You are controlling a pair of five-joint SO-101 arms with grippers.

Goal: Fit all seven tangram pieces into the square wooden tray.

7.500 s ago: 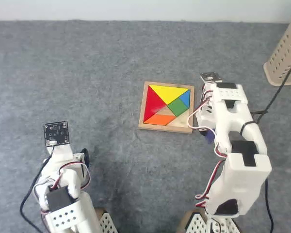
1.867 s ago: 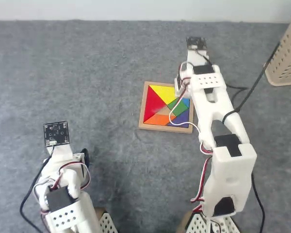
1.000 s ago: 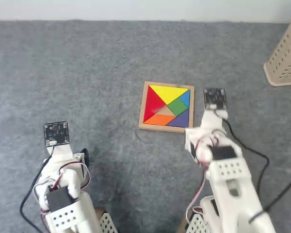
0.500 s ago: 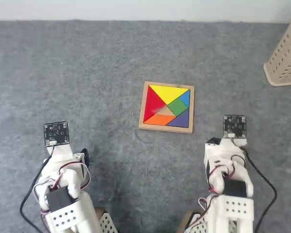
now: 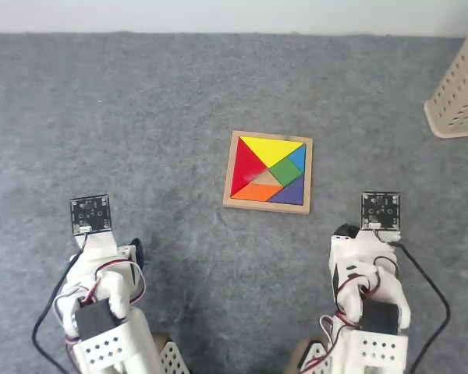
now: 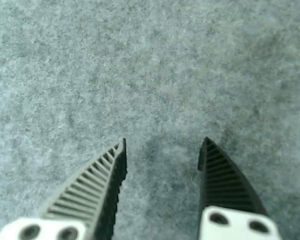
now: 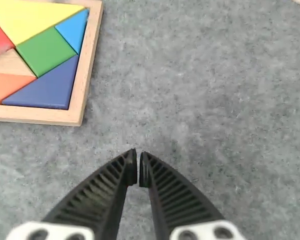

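While L end effector (image 6: 165,140) gapes, R end effector (image 7: 138,153) sits pinched nr tray (image 7: 88,75).

A square wooden tray (image 5: 266,207) with a pale raised rim lies flat on the grey carpeted table (image 5: 140,117). Seven tangram pieces (image 5: 277,173) sit flush inside and fill it. A large yellow triangle (image 5: 271,148) lies along the far edge and a large red triangle (image 5: 245,167) on the left. There is a green square (image 5: 285,171), a small light-blue triangle (image 5: 299,158) and a small plain-wood triangle (image 5: 264,178). An orange piece (image 5: 257,192) and an indigo triangle (image 5: 291,191) lie along the near edge.
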